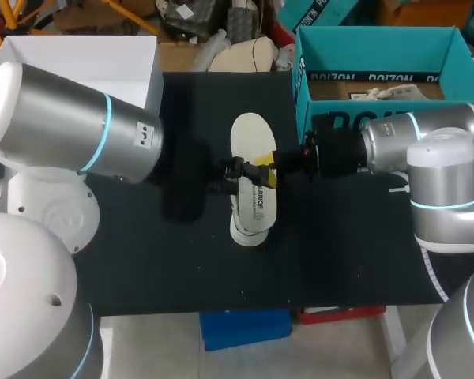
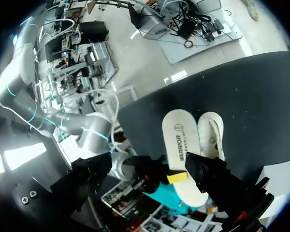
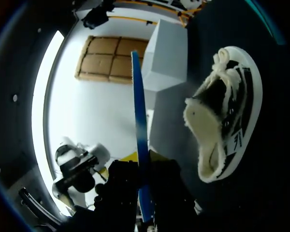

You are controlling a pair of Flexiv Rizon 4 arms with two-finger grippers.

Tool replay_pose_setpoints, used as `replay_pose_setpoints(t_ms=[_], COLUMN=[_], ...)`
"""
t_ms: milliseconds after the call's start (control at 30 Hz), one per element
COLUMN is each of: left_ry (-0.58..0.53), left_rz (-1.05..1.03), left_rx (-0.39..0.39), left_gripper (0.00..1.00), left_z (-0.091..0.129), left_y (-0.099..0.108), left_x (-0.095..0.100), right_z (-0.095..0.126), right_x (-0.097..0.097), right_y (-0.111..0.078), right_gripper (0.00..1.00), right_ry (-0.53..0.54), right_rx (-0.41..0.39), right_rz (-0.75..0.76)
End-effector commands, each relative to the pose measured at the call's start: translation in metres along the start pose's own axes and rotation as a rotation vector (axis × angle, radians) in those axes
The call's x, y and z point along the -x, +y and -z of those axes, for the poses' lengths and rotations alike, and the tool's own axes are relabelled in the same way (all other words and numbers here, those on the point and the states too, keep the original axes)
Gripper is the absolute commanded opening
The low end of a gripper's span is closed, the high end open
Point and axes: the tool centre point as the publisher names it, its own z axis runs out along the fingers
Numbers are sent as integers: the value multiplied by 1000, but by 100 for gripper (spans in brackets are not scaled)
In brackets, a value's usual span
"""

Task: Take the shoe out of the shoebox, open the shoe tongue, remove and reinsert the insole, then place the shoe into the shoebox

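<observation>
R gripper [image 1: 265, 169] is clamped on the white insole [image 1: 251, 136] at mid-table, yellow tips on both faces. L gripper [image 1: 229, 168] is just beside it, fingers apart, gripping nothing. The shoe [image 1: 249, 225] sits on the black mat [image 1: 142, 260], partly under the insole. The teal shoebox [image 1: 332, 79] is at far R.

The left arm [image 1: 71, 118] and right arm [image 1: 426, 150] are fat brushed-silver cylinders. Thin cyan light bands ring their joints, and rounded white housings sit toward the bases. The wrists turn matte black, and the right gripper [image 1: 266, 170] has yellow tips. 2 small dark marks on the left arm's end face may be screws.
</observation>
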Motion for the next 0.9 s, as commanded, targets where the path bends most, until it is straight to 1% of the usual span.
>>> replay_pose_setpoints(t_ms=[33, 400, 467, 533, 600, 633, 667, 700, 733, 767, 800, 833, 900], left_ry=[1058, 1230, 1233, 1249, 1281, 1263, 1280, 1326, 1300, 1302, 1325, 1322, 1327], left_rz=[6, 6, 6, 45, 56, 64, 69, 92, 103, 99, 116, 129, 143], left_rx=[-12, -13, -13, -80, -122, -139, -162, -194, -189, -185, -197, -225, -230], left_gripper=[100, 100, 100, 100, 100, 100, 100, 100, 100, 100, 100, 100, 100], left_z=[8, 8, 8, 5, 2, 1, 1, -2, -3, -2, -2, -3, -5], left_y=[-1, -1, -1, -1, 0, 0, 1, 2, 2, 2, 1, 1, 0], left_x=[4, 4, 4, 3, 3, 3, 2, 1, 1, 1, 1, -1, -3], right_z=[-1, -1, -1, -1, -1, -1, -1, -1, -1, -1, -1, -1, -1], right_x=[0, 0, 0, 0, 0, 0, 0, 0, 0, 0, 0, 0, 0], right_y=[0, 0, 0, 0, 0, 0, 0, 0, 0, 0, 0, 0, 0], right_gripper=[0, 0, 0, 0, 0, 0, 0, 0, 0, 0, 0, 0, 0], right_ry=[-1, -1, -1, -1, -1, -1, -1, -1, -1, -1, -1, -1, -1], right_rx=[2, 2, 2, 2, 2, 2, 2, 2, 2, 2, 2, 2, 2], right_rz=[0, 0, 0, 0, 0, 0, 0, 0, 0, 0, 0, 0, 0])
